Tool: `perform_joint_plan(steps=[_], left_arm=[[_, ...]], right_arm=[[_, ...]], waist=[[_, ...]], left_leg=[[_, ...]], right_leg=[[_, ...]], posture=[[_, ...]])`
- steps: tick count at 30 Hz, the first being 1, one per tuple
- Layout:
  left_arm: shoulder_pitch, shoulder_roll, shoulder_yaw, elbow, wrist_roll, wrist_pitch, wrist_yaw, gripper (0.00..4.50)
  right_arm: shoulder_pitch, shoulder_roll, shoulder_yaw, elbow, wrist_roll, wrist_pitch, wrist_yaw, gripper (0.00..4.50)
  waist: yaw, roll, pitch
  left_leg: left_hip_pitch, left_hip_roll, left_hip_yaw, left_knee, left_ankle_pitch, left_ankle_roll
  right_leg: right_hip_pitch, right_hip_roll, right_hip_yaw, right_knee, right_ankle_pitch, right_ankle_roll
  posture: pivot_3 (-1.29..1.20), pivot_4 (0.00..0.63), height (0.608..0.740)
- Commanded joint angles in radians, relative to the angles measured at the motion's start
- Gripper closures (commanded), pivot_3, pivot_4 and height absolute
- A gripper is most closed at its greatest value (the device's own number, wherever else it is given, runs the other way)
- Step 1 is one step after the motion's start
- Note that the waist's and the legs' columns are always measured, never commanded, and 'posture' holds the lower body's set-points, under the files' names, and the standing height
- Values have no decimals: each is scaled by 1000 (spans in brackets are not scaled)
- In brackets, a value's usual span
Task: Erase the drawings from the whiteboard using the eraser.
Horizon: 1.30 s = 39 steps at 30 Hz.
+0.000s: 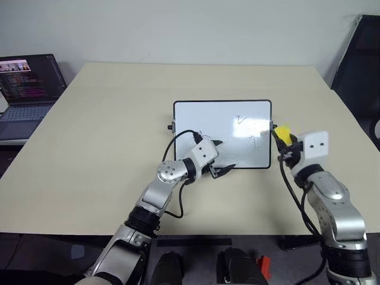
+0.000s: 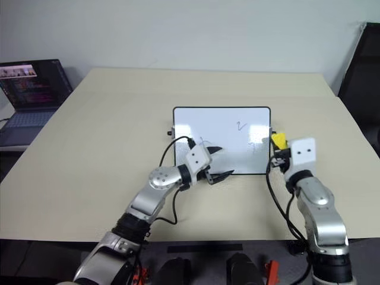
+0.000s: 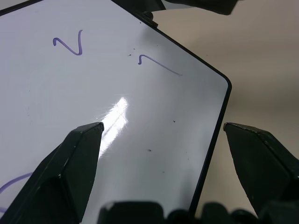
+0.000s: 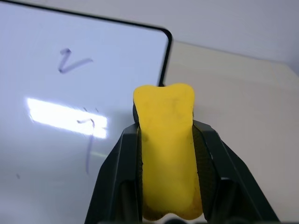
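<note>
Left eye view takes in a wide beige table (image 1: pixel 107 136). At its nine o'clock edge sits an open dark laptop (image 1: pixel 27 89) with a lit screen. Near the middle of the table stands the small white rectangular whiteboard with a thin black frame (image 1: pixel 202 116), upright on the surface. The left gripper (image 1: pixel 220 158) reaches in front of the board's six o'clock edge, its two black fingers spread wide with nothing between them; in the left wrist view one finger (image 3: pixel 70 172) stands over the white surface and the other over the table just past the frame's edge. Two of the drawings (image 1: pixel 240 120), thin dark pen strokes, sit toward the board's three o'clock side: a tick-like squiggle above and a hooked stroke below it, beside a bright glare patch. Just past the board's three o'clock edge, the right gripper (image 1: pixel 287 147) is clamped on the small bright yellow block eraser (image 4: pixel 168 154), held off the board, its end pointing toward that edge.
</note>
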Motion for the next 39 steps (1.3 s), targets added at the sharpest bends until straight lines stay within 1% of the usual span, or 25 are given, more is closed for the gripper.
perform_joint_plan(steps=[1, 4, 8, 14, 17, 22, 26, 30, 32, 35, 39], left_arm=[[-34, -5, 13, 17, 9, -41, 8, 0], [-39, -2, 22, 27, 6, -50, 5, 0], [-38, -1, 25, 29, 1, -60, 3, 0], [-34, -1, 34, 26, 5, -61, 18, 0], [-29, -2, 34, 20, 6, -59, 23, 0], [-25, -3, 37, 10, 2, -56, 33, 0], [-22, -4, 36, 13, 1, -55, 31, 0], [-31, -2, 45, 26, -2, -55, 31, 0], [-34, -1, 45, 31, -2, -57, 29, 0], [-37, -5, 42, 33, -1, -59, 27, 0], [-44, -20, 51, 33, -8, -83, 41, 0]], right_arm=[[-67, 27, 36, 35, -16, -6, -2, 3410], [-150, 55, 87, 85, -39, 18, -6, 3410], [-177, 57, 112, 133, -53, 31, 11, 3410], [-170, 39, 153, 135, -86, 101, 33, 3410], [-154, -2, 178, 135, -120, 138, 46, 3410], [-48, -62, 151, 43, -121, 205, 68, 3410], [66, -55, 113, -67, -85, 280, 70, 3410], [152, -63, 106, -145, -86, 315, 79, 3410], [158, -59, 103, -149, -90, 319, 78, 3410], [115, -50, 95, -131, -95, 305, 72, 3410], [63, 7, 43, -99, -45, 262, 71, 3410]], waist=[[0, 0, 0], [-2, 0, 0], [2, 0, 0], [2, 0, 0], [1, 0, 0], [3, -1, -1], [3, -1, -1], [-1, -1, -1], [-3, -1, -1], [-4, -1, -1], [-2, -1, -1]], left_leg=[[0, 0, 0, 0, 0, 0], [0, 0, 1, 0, 0, 0], [-1, 0, 0, 0, 0, 0], [-1, 0, 0, 0, 0, 0], [0, 0, 0, 0, 0, 0], [0, 0, -1, 1, 0, 0], [0, 0, 0, 2, 0, 0], [0, 0, 0, 3, 0, 0], [0, 0, 0, 4, 0, 0], [0, 0, 0, 5, 0, 0], [0, 0, 0, 6, 0, 0]], right_leg=[[0, 0, 0, 0, 0, 0], [-1, 0, 0, 0, 0, 0], [-1, 0, 0, 0, 0, 0], [0, -1, 0, 0, 0, 0], [0, -1, 0, 1, 0, 0], [1, -1, -1, 1, 0, 0], [1, -1, 0, 1, 0, 0], [1, -1, 0, 2, 1, 0], [1, -1, 0, 2, 1, 0], [1, 0, 0, 2, 2, 0], [1, 0, 0, 2, 3, 1]], posture=[[0, 150, 740], [0, 150, 740], [0, 150, 740], [0, 150, 740], [0, 150, 740], [0, 150, 740], [0, 150, 740], [0, 150, 740], [0, 150, 740], [0, 150, 740], [0, 150, 740]])
